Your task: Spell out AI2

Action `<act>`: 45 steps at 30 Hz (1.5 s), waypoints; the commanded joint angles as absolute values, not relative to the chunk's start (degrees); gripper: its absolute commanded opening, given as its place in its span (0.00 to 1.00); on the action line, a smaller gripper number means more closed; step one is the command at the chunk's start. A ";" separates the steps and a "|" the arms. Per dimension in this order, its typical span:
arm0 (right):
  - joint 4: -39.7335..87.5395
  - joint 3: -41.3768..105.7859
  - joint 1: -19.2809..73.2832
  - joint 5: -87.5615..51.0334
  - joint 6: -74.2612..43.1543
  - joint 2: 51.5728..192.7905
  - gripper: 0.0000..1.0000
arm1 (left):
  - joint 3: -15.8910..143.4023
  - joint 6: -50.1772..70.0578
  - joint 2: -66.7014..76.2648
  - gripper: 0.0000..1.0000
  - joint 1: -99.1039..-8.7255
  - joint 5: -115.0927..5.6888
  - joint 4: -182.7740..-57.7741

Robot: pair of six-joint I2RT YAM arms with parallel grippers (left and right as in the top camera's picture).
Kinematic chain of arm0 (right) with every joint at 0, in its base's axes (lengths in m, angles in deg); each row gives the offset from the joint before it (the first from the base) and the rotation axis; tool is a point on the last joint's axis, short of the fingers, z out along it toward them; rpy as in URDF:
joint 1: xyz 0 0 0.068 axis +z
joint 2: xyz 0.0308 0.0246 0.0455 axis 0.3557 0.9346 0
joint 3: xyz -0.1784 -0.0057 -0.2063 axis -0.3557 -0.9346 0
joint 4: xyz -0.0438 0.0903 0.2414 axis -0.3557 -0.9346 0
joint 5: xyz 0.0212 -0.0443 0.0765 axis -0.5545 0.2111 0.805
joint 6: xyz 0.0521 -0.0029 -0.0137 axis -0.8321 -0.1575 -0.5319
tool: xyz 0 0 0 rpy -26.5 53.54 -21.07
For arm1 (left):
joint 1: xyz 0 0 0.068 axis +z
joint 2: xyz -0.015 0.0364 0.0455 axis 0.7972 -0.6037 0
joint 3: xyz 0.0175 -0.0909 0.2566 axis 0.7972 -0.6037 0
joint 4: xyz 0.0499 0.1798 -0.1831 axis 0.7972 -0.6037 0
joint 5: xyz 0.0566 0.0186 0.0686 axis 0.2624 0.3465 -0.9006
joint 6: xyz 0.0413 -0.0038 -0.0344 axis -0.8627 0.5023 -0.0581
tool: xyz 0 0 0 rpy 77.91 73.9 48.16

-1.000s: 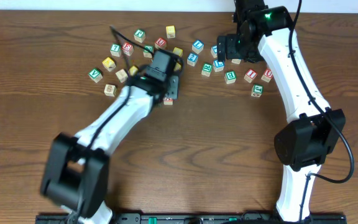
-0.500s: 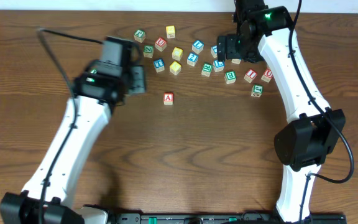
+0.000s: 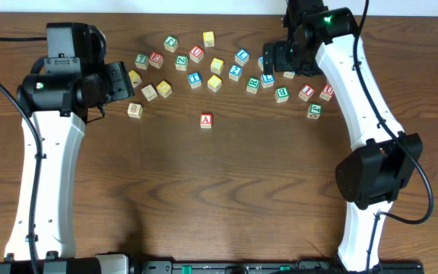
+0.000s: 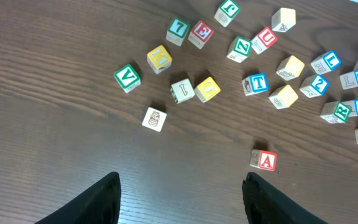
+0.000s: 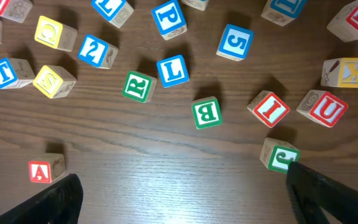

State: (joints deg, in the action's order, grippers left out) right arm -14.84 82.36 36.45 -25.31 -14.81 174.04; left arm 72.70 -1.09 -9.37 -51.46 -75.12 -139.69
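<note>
block a (image 3: 206, 120) sits alone on the table (image 3: 242, 190), near the scattered letter blocks (image 3: 217, 65); red i (image 3: 306, 92) and blue 2 (image 3: 236, 72) lie among them. left gripper (image 4: 182, 180) and right gripper (image 5: 182, 177) hang empty, fingers apart.

Lettered wooden blocks, legible faces only.
- red A block (image 4: 265, 160): just ahead of the left claw (image 4: 181, 182), off its right finger.
- green V block (image 4: 127, 77), yellow K block (image 4: 158, 58), yellow C block (image 4: 207, 88), blue T block (image 4: 254, 84): farther ahead of that claw.
- green B block (image 5: 207, 112): straight ahead of the right claw (image 5: 182, 175).
- green R block (image 5: 138, 86), blue L block (image 5: 172, 70): beyond B.
- blue 2 block (image 5: 96, 51): ahead, leftward.
- red I block (image 5: 271, 108), red U block (image 5: 327, 109): ahead, rightward.
- blue 5 block (image 5: 235, 42): beyond B.
</note>
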 commanded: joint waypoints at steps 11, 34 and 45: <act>-14.73 82.20 37.26 -30.01 -23.18 173.95 0.93 | 73.72 -2.46 -9.20 0.67 -51.17 -74.37 -138.73; -18.90 82.09 29.48 -31.24 -36.60 184.64 0.72 | 73.24 -2.05 -9.50 0.68 -51.22 -74.35 -138.67; -13.26 82.07 27.78 -31.35 -37.91 188.88 0.64 | 73.22 -2.05 -10.33 0.68 -51.24 -74.33 -138.69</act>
